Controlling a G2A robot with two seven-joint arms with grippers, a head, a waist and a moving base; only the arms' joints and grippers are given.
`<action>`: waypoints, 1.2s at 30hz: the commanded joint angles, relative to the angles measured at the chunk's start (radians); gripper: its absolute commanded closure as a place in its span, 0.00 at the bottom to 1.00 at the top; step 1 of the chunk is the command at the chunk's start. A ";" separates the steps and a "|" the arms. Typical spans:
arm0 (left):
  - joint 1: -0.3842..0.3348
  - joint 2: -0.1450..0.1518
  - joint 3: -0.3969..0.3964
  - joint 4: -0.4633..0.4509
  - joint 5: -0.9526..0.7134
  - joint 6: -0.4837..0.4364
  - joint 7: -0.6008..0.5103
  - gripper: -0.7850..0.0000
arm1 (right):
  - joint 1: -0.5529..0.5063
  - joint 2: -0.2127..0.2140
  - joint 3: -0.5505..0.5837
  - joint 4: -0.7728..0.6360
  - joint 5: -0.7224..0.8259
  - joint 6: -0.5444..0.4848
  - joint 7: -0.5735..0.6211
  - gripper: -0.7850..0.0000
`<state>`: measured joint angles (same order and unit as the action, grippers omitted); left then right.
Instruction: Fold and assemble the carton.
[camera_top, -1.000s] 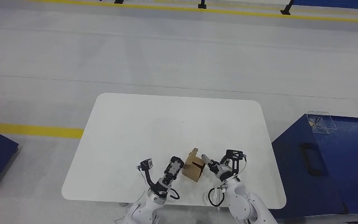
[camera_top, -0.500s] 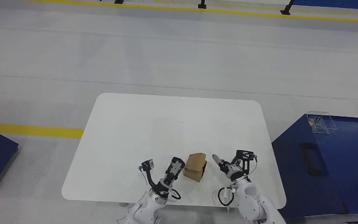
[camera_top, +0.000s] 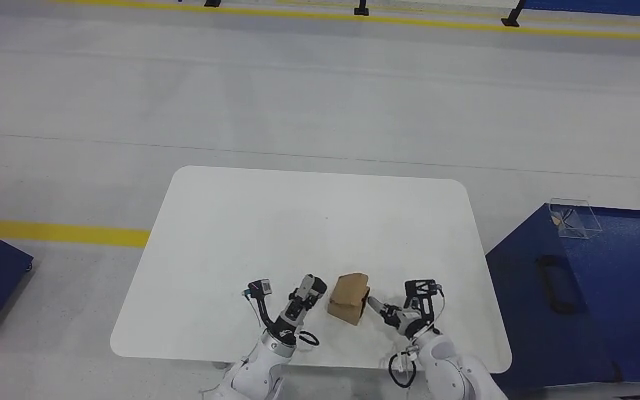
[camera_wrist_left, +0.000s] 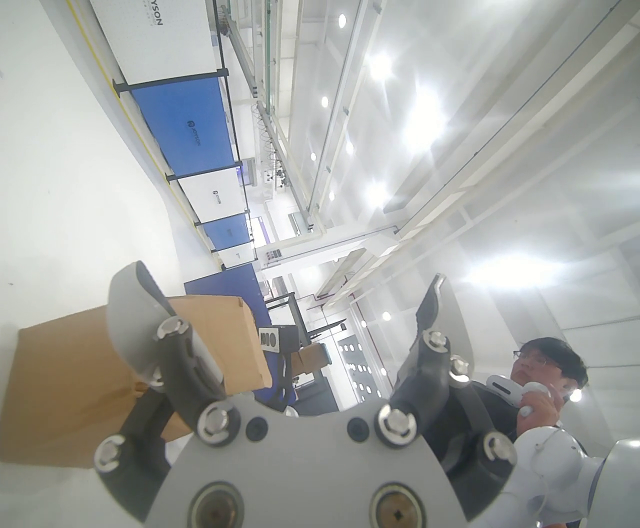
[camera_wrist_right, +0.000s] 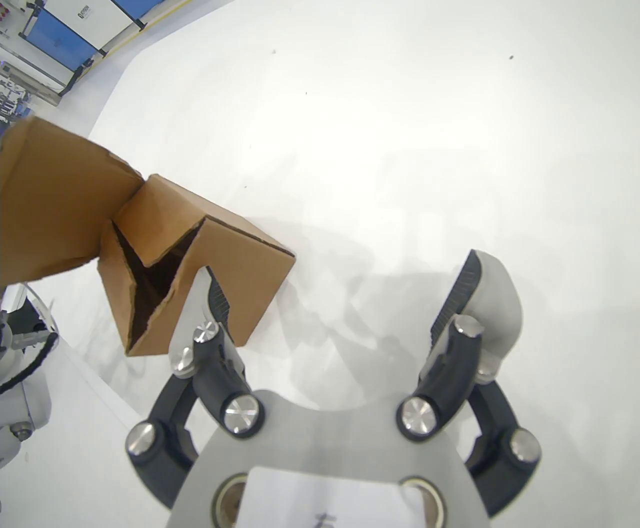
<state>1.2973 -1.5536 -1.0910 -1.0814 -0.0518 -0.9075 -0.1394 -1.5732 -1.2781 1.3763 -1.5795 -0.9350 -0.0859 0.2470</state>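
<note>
White table (camera_top: 300, 220), carton (camera_top: 349, 297) beside spread right fingers (camera_wrist_right: 192, 310)

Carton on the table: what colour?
The carton is plain brown cardboard, with no print that shows; clearest in the right wrist view.

Pale grey floor (camera_top: 300, 90) with yellow lines (camera_top: 70, 233) surrounds a white table (camera_top: 300, 220); a blue cabinet (camera_top: 560, 300) stands well apart from the fingers (camera_wrist_right: 492, 287) of the right gripper (camera_wrist_right: 340, 265), and blue-and-white partition panels (camera_wrist_left: 185, 125) and bright ceiling lights (camera_wrist_left: 420, 120) lie beyond the fingers (camera_wrist_left: 135, 300) of the left gripper (camera_wrist_left: 285, 275).
</note>
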 joint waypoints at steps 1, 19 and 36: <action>0.000 0.000 0.000 0.000 0.003 -0.001 0.001 0.00 | 0.020 -0.002 -0.012 0.008 0.015 0.001 0.016 0.00; 0.000 0.000 0.000 0.000 0.003 -0.001 0.001 0.00 | 0.118 -0.021 -0.058 0.069 0.112 0.047 -0.025 0.00; 0.157 0.072 -0.168 -0.514 0.139 0.737 -0.219 0.00 | 0.054 -0.021 0.010 0.029 0.284 -0.004 -0.137 0.00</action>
<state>1.4486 -1.4840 -1.2559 -1.5659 0.0804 -0.2624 -0.3425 -1.5198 -1.2988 1.3852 -1.5499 -0.6535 -0.0907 0.1164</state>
